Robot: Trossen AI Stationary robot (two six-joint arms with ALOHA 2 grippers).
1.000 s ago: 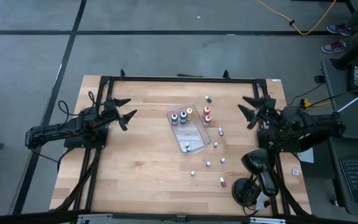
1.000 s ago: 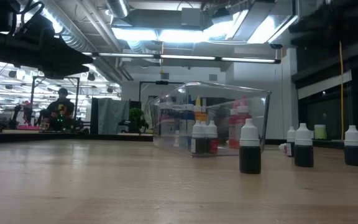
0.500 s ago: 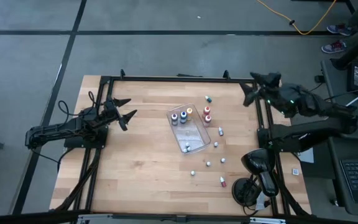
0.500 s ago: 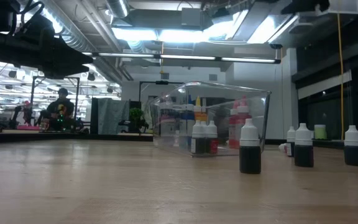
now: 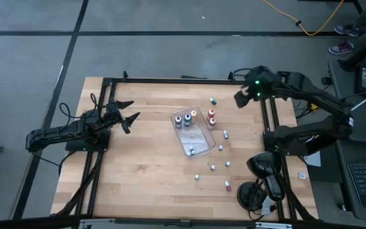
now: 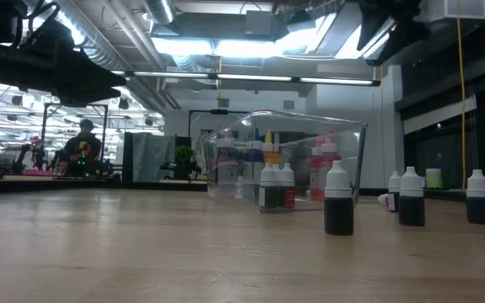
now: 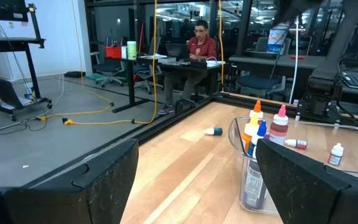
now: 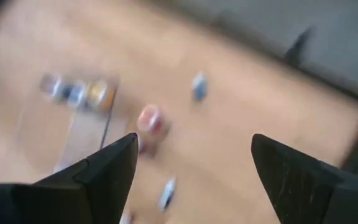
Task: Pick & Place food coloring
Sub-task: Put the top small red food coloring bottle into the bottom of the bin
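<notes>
Tiny food coloring bottles stand upright in and around a clear tray [image 5: 196, 135] at mid-table. Blue and orange ones [image 5: 186, 118] stand inside its far end, and two red ones [image 5: 212, 117] are at its far right edge. One bottle [image 5: 213, 100] lies on its side farther back. Several loose bottles [image 5: 220, 147] stand to the tray's right and near side. My right gripper [image 5: 240, 99] hangs open high over the far right of the table, tipped down toward the bottles [image 8: 149, 119]. My left gripper [image 5: 129, 114] waits open and level at the table's left side, facing the tray [image 7: 272, 165].
A black frame [image 5: 183, 81] runs round the table's edges. A dark stand with cables [image 5: 262, 170] sits at the near right corner. A person [image 7: 201, 38] sits at a desk beyond the table. Bare wood lies left and near of the tray.
My right gripper has risen from beside the table's right edge. It first swung toward the far edge, then in over the table's far right part toward the bottles, tipping from level to slanting downward. The bottles, the tray and my left arm have kept still.
</notes>
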